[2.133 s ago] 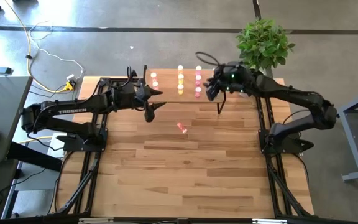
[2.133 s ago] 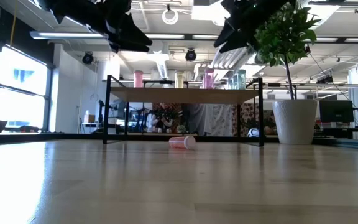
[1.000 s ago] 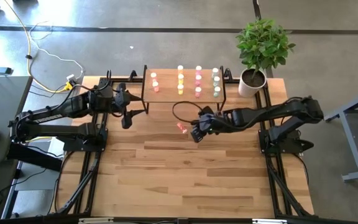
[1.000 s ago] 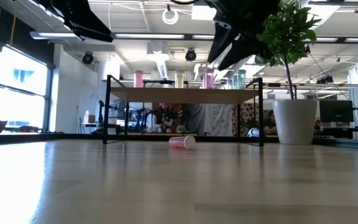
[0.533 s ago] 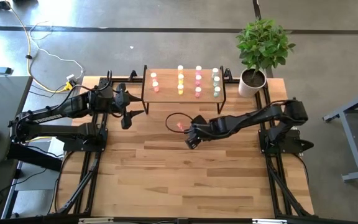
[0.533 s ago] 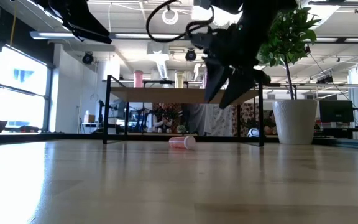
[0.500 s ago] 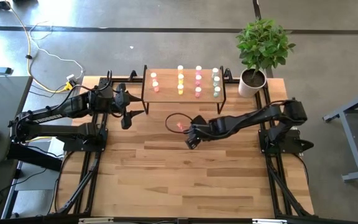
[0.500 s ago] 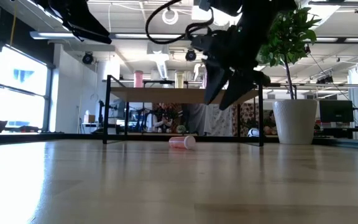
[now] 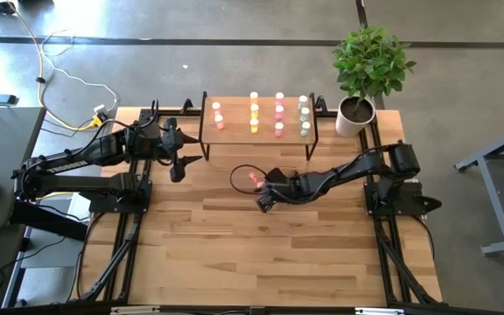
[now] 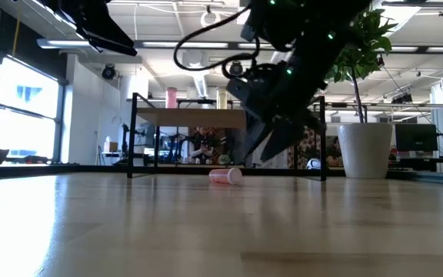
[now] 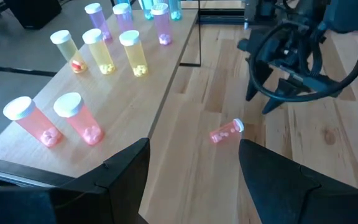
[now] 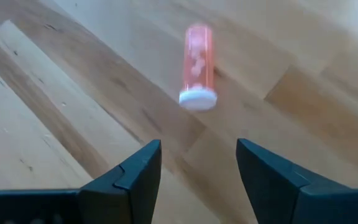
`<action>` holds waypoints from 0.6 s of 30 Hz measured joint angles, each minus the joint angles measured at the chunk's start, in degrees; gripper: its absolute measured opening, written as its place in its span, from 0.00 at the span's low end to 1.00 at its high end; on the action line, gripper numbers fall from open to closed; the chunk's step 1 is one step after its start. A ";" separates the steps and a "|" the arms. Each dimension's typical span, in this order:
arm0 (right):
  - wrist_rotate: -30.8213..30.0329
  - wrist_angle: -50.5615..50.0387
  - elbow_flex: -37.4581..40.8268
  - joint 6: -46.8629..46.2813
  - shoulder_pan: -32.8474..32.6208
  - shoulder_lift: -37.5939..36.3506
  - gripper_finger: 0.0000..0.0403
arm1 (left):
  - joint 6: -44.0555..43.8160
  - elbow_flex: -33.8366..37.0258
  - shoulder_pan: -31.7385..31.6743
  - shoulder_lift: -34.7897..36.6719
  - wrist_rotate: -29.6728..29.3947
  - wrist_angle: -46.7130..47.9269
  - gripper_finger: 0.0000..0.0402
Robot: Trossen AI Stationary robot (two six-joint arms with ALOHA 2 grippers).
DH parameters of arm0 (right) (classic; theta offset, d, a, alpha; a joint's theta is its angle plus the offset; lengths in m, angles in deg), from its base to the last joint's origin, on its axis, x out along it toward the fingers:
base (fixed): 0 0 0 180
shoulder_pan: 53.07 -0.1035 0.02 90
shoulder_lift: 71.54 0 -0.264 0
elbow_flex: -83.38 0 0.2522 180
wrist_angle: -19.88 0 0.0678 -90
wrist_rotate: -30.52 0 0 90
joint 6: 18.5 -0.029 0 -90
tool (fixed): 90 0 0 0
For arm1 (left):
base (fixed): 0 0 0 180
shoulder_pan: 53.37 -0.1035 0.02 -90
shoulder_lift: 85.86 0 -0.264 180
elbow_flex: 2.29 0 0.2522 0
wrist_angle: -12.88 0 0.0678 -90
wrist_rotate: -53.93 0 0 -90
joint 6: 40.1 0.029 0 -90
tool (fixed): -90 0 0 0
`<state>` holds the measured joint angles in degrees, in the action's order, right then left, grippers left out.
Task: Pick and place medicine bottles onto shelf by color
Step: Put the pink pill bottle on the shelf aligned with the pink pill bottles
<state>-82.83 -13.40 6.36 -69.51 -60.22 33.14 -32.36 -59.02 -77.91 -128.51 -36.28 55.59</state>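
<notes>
— Where's the last one, then?

— There, the small red-orange plastic medicine bottle with the white cap [image 9: 255, 178], lying on its side on the big wooden table [image 9: 234, 254], just in front of the front edge of the little light-wood shelf on thin black legs [image 9: 234, 133]; the other capped bottles stand on the shelf in colour rows, two red-orange ones [image 11: 58, 121] near its left end

— And which arm is going for it?

— The right gripper [image 9: 264, 200]; it hangs low just beside the bottle on the side away from the shelf, fingers [image 12: 123, 177] half open and holding nothing; from its wrist the white cap [image 12: 197, 99] points back towards it

— How would you do it well?

— I'd say it should drop straight down with one finger either side of the barrel, not the cap, and close gently; a round bottle lying flat will likely roll if a fingertip nudges it first; then it wants tipping upright before it goes beside the red-orange pair

— The other arm?

— The left gripper [image 9: 177, 169] waits by the shelf's left end, its fingers [image 11: 124, 171] parted and empty
</notes>
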 joint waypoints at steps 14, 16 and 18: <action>-7.50 27.58 14.16 3.13 -2.02 0.01 0.49 | -0.01 0.01 0.00 -0.02 0.01 0.00 0.59; -8.34 28.19 14.42 4.66 -1.98 0.01 0.49 | -0.01 0.01 0.00 -0.02 0.01 0.00 0.59; -8.62 28.51 14.42 6.23 -1.89 0.13 0.49 | -0.02 0.01 -0.01 -0.02 0.00 -0.01 0.59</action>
<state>-91.45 15.11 20.78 -63.29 -62.10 33.27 -32.38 -59.01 -77.91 -128.53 -36.28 55.59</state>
